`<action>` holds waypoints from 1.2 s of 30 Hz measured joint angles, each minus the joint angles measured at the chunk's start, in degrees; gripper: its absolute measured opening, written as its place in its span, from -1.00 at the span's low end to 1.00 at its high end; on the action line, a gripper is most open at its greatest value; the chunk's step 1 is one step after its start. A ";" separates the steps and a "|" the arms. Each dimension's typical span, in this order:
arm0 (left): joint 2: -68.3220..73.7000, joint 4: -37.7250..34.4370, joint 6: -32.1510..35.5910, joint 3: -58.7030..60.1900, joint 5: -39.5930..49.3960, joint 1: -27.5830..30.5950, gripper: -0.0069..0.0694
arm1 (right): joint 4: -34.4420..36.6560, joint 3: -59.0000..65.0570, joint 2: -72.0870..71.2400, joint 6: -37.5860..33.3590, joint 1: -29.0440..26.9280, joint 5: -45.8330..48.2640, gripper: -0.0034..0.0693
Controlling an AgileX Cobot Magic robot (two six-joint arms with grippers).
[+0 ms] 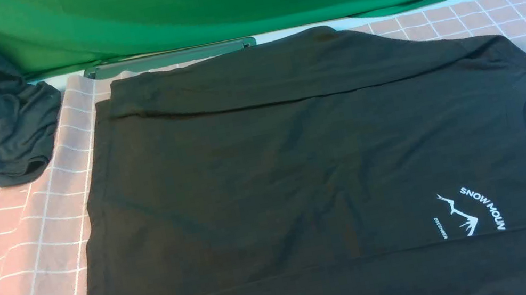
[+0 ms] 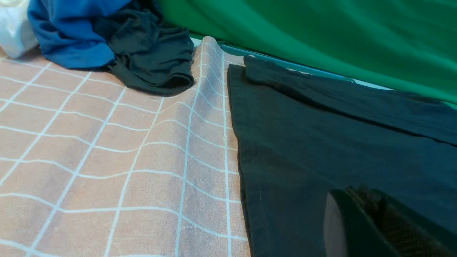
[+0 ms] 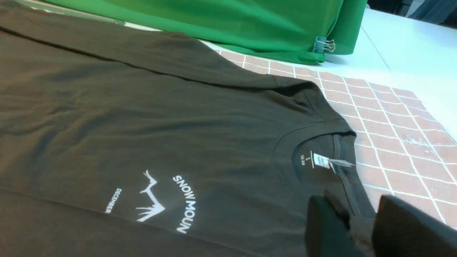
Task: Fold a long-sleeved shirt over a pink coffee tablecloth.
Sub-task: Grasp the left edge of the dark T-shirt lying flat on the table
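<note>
The long-sleeved shirt (image 1: 298, 163) lies flat mid-frame on the pink coffee tablecloth (image 1: 3, 242), sleeves laid inward. The right end effector (image 3: 357, 217) straddles its shoulder beside the collar. Whether it pinches I cannot tell, and a shallow bite could slip, skewing the fold. The left end effector (image 2: 351, 195) is clenched near the hem, seemingly empty.

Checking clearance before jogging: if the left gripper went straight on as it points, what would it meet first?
Most likely the long-sleeved shirt, its flat body near the hem, ahead of the shut left gripper; depth is hard to judge.
</note>
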 joint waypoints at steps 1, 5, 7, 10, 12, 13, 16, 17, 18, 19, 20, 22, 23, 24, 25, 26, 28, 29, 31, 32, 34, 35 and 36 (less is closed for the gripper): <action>0.00 0.00 0.00 0.00 0.00 0.00 -0.78 | 0.00 0.00 0.00 0.00 0.00 0.00 -0.24; 0.00 0.00 0.00 0.00 0.00 0.00 -0.78 | 0.00 0.00 0.00 0.00 0.00 0.00 -0.24; 0.00 0.00 0.00 0.00 0.00 0.00 -0.78 | 0.00 0.00 0.00 0.00 0.00 0.00 -0.24; 0.00 0.00 0.00 0.00 0.00 0.00 -0.78 | 0.00 0.00 0.00 0.00 0.00 0.00 -0.24; 0.00 0.00 0.00 0.00 0.00 0.00 -0.78 | 0.00 0.00 0.00 0.00 0.00 0.00 -0.24; 0.00 0.00 0.00 0.00 0.00 0.00 -0.78 | 0.00 0.00 0.00 0.00 0.00 0.00 -0.24; 0.00 0.07 0.00 0.00 0.00 0.00 -0.78 | 0.00 0.00 0.00 0.00 0.00 0.00 -0.24; 0.00 0.36 0.00 0.00 0.00 0.00 -0.78 | 0.00 0.00 0.00 0.00 0.00 0.00 -0.24; 0.00 0.47 0.00 0.00 0.00 0.00 -0.78 | 0.00 0.00 0.00 0.00 0.00 0.00 -0.24; 0.00 0.47 0.00 0.00 0.00 0.00 -0.78 | 0.00 0.00 0.00 0.00 0.00 0.00 -0.24; 0.00 0.47 0.00 0.00 0.00 0.00 -0.78 | 0.00 0.00 0.00 0.00 0.00 0.00 -0.24; 0.00 0.29 0.00 0.00 -0.52 0.00 -0.78 | 0.00 0.00 0.00 0.00 0.00 0.00 -0.24; 0.00 0.13 0.00 0.00 -0.70 0.00 -0.78 | 0.00 0.00 0.00 0.00 0.00 0.00 -0.24; 0.00 -1.27 0.00 0.00 -1.65 0.00 -0.78 | 0.00 0.00 0.00 0.00 0.00 0.00 -0.24; 0.00 -2.39 0.00 0.00 -2.22 0.00 -0.78 | 0.00 0.00 0.00 0.00 0.00 0.00 -0.24; 0.00 -3.96 0.00 0.00 -2.93 0.00 -0.78 | 0.00 0.00 0.00 0.00 0.00 0.00 -0.24; 0.00 -6.64 0.00 0.00 -3.99 0.00 -0.78 | 0.00 0.00 0.00 0.00 0.00 0.00 -0.24; 0.00 -8.69 0.00 0.00 -4.76 0.00 -0.78 | 0.00 0.00 0.00 0.00 0.00 0.00 -0.24; 0.00 -12.86 0.00 0.00 -6.65 0.00 -0.78 | 0.00 0.00 0.00 0.00 0.00 -0.12 -0.24; 0.00 -16.36 0.00 0.00 -8.45 0.00 -0.78 | 0.00 0.00 0.00 0.00 0.00 -0.24 -0.24; 0.00 -20.78 -0.07 0.00 -12.18 0.00 -0.78 | 0.00 0.00 0.00 0.00 0.00 -0.35 -0.24; 0.00 -21.83 -0.29 0.00 -13.89 0.00 -0.78 | 0.19 0.00 0.00 0.24 0.00 -0.58 -0.24; 0.00 -22.76 -1.08 0.00 -15.01 0.00 -0.78 | 1.19 0.00 0.00 0.68 0.00 -0.98 -0.24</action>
